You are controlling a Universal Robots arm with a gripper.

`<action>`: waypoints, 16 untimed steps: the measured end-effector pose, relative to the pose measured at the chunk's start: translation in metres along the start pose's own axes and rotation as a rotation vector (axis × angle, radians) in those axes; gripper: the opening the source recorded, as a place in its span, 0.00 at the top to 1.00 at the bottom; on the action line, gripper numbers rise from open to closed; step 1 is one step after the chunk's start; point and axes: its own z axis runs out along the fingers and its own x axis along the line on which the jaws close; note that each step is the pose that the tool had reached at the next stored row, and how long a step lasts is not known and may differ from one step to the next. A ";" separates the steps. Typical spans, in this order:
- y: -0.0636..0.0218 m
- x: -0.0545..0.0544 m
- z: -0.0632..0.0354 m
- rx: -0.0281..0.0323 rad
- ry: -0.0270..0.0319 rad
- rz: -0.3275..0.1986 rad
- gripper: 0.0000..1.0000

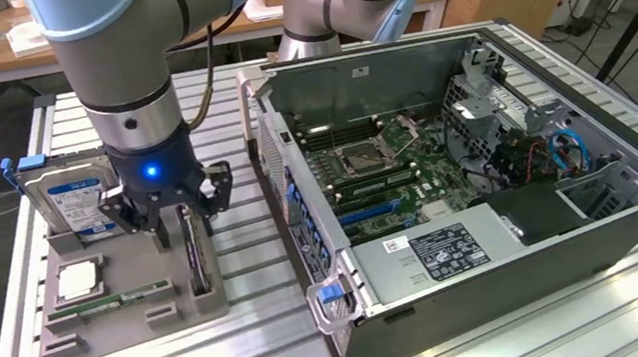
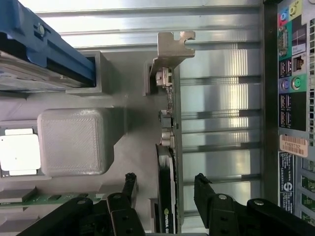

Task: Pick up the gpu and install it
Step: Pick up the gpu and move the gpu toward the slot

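gpu (image 1: 194, 253): on edge in a slot of the tray (image 1: 107, 337), between the fingers of your claw (image 1: 183, 232), long axis parallel to the port panel of the computer case (image 1: 492, 294).
table (image 1: 255, 351): ribbed aluminium slats.
computer case: open black steel, motherboard exposed, beside the tray.
tray: matte grey, blocky pockets.
hard drive (image 1: 73, 204): boxy, upright, blue rails.
claw: spread wide, empty; one finger flanks each face of the thin black card.
bracket (image 2: 172, 46): silver, hooked, at the end away from your fingers.
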 end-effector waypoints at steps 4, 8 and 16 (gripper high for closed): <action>0.0016 0.000 0.0038 -0.0002 -0.0002 0.000 0.41; 0.0016 0.000 0.0038 0.0000 0.0000 0.000 0.41; 0.0016 0.000 0.0039 -0.0001 -0.0001 0.000 0.56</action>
